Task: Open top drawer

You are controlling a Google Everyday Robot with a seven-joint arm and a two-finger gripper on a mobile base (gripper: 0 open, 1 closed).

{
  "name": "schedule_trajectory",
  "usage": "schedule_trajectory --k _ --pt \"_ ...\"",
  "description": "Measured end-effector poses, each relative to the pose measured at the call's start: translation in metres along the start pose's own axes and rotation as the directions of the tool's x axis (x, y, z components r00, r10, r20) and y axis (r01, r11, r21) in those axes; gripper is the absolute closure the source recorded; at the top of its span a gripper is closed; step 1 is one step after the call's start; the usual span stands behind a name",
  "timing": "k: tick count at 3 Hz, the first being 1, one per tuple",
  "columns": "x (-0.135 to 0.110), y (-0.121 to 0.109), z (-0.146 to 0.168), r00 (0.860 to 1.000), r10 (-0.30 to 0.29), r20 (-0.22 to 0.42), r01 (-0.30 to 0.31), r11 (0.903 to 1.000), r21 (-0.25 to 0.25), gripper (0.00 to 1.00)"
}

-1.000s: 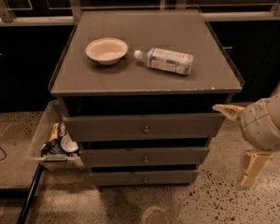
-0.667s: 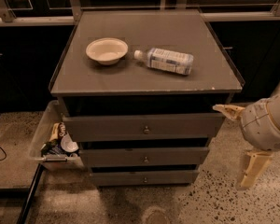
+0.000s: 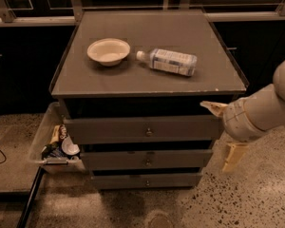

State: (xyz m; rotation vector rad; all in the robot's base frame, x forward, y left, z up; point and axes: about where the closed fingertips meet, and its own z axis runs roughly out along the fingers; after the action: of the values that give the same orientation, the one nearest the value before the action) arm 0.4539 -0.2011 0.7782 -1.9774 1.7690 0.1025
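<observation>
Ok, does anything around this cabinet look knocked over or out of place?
The water bottle lies on its side on the cabinet top, beside the upright bowl; no spill shows. The top drawer looks shut and square. The gripper, open, sits by the drawer's right end, away from the knob.

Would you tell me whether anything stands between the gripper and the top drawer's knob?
Nothing visible does. The gripper hangs open beside the right end of the top drawer; only that drawer's bare front lies between it and the knob.
</observation>
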Motion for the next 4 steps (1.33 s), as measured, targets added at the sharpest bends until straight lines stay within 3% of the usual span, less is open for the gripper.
schedule_trajectory --k 1,2,3,4 --pt "0.007 -0.028 0.032 0.999 -0.028 0.023 0.028 0.9992 0.029 0.0" --pt "0.016 -0.044 0.063 0.999 -0.021 0.036 0.021 0.9997 0.016 0.0" --pt "0.038 -0.052 0.097 0.998 0.037 0.049 -0.035 0.9988 -0.033 0.0" --pt "0.038 -0.052 0.097 0.998 0.037 0.049 -0.035 0.9988 -0.033 0.0"
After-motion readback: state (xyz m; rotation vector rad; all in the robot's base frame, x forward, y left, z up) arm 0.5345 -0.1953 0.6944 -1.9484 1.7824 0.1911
